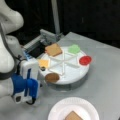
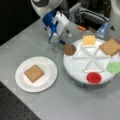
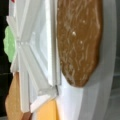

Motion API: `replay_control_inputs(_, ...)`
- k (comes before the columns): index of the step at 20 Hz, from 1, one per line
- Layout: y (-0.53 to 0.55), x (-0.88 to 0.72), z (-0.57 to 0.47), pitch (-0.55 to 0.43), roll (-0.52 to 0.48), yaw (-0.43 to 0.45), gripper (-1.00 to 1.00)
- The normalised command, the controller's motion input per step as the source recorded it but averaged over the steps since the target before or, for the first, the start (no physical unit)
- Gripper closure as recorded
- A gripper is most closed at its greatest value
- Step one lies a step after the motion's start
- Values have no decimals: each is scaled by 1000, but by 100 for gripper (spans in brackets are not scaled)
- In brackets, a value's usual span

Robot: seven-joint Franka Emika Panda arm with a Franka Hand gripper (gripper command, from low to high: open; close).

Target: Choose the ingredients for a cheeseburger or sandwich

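Gripper: carried on a white and blue wrist block, positioned just beside the rim of the white divided tray and nearest the brown patty; its fingers are spread apart, and nothing is seen to be held. In a front view the gripper is placed at the tray's left edge.

Tray: round, white, partitioned into wedge compartments by raised ribs. Around its rim, outside the compartments, lie: patty closest to the gripper, yellow-orange cheese square next, tan toast square, green lettuce piece and red disc. All the wedges are seen unfilled. In the wrist view the patty is seen close up, lying flat against the tray's outer wall.

White plate: set apart from the tray on the table, with a second toast square lying flat at its centre.

Writing: no legible label or brand is made out.

Surface: grey matte table; dark perforated matting at one corner. Background: dark, with grey metal fixtures behind the tray.
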Motion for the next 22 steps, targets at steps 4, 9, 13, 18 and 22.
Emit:
replay_control_inputs(4, -252, 223, -142, -112, 309, 149, -100)
replay_control_inputs(9, -213, 222, -192, -136, 314, 132, 100)
replay_control_inputs(13, -158, 237, -250, -156, 305, 110, 100)
replay_control_inputs(18, -200, 241, -230, -143, 285, 94, 100)
replay_control_inputs(22, -280, 212, -129, -117, 254, 117, 100)
